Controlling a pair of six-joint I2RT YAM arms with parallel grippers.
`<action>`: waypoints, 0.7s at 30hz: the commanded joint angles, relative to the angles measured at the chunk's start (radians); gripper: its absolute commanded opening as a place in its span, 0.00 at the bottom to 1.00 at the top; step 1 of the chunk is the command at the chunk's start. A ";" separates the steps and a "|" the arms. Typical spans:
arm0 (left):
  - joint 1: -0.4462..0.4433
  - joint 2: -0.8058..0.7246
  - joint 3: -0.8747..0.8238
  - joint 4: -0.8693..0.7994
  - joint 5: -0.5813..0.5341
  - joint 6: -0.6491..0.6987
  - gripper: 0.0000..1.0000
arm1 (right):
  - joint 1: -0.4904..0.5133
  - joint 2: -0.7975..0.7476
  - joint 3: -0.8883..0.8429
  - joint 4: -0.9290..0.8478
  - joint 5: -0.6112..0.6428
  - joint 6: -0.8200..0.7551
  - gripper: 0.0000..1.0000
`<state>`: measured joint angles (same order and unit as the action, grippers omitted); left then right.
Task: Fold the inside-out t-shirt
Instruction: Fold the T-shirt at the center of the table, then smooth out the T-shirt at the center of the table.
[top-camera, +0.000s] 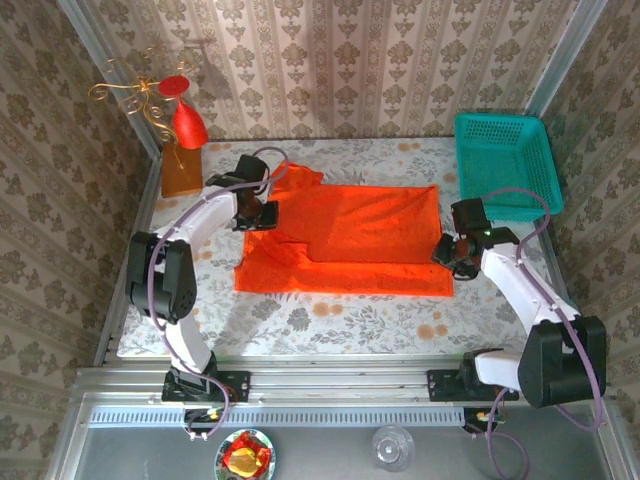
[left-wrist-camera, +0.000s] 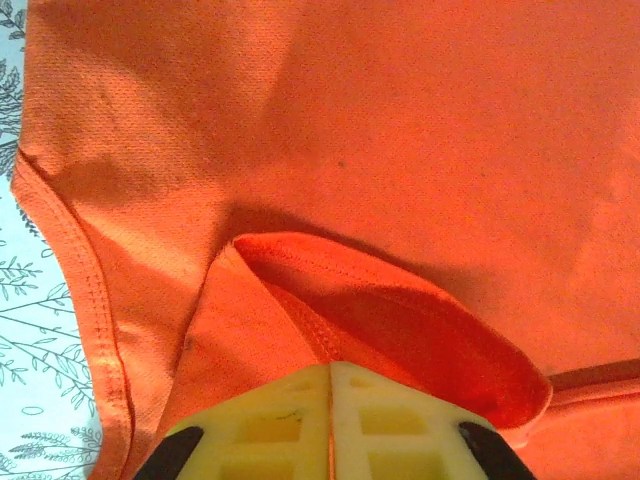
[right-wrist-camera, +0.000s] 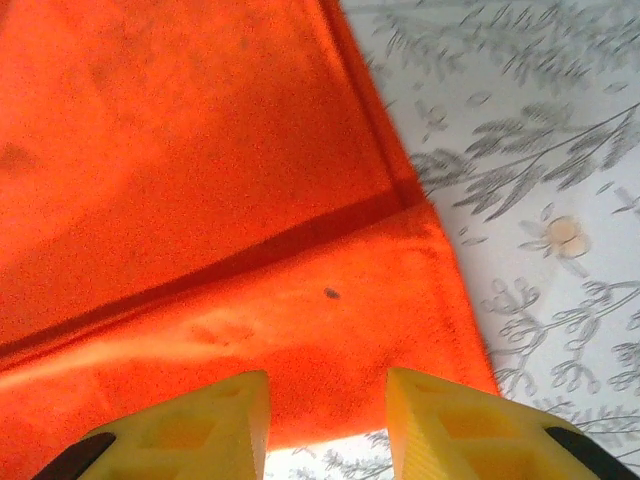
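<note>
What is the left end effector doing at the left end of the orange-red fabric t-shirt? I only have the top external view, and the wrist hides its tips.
Observer: In the left wrist view, the left end effector is shut, its yellow fingers pinching a raised fold of the orange-red fabric t-shirt.
Reviewer: Which part of the fabric?
Observer: A stitched hem edge arches up into the pinch.
Reviewer: And the right side?
Observer: The right wrist view shows the right end effector open above the shirt's corner, beside the floral-patterned tablecloth, gripping nothing.
</note>
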<state>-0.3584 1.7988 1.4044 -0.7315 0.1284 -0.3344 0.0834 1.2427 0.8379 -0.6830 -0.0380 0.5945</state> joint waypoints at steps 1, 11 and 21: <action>0.004 -0.005 0.017 -0.030 0.003 0.024 0.10 | 0.021 -0.010 -0.054 0.028 -0.147 0.005 0.36; 0.016 -0.239 -0.263 -0.011 0.016 -0.015 0.14 | 0.090 0.095 -0.139 0.276 -0.475 -0.001 0.38; 0.075 -0.220 -0.484 0.099 0.023 -0.026 0.08 | 0.087 0.302 -0.088 0.260 -0.347 0.019 0.41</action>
<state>-0.3187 1.5524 0.9482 -0.6827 0.1574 -0.3466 0.1791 1.5238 0.7170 -0.3840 -0.4625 0.6060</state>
